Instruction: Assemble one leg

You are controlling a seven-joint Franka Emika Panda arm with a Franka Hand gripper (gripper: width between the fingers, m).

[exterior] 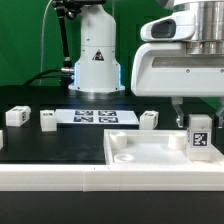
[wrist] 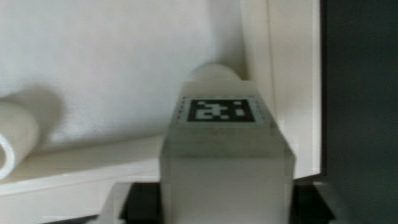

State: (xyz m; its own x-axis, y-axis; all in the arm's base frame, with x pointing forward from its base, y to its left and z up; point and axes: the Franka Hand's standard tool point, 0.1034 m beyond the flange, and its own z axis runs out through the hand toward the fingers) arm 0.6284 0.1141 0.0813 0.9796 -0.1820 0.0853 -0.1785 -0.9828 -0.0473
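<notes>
My gripper (exterior: 196, 118) is shut on a leg (exterior: 199, 138), a small white block with a black-and-white tag on its face. It holds the leg upright over the near corner of the white tabletop (exterior: 140, 152) at the exterior view's right. In the wrist view the leg (wrist: 222, 150) fills the middle between my dark fingers (wrist: 146, 196), and its far end points at the tabletop (wrist: 107, 70) near its edge. A round corner socket (wrist: 15, 130) shows at the side. Whether the leg touches the tabletop cannot be told.
More loose legs stand on the black table. The marker board (exterior: 95, 116) lies between them. The robot base (exterior: 95, 60) stands at the back, before a green backdrop.
</notes>
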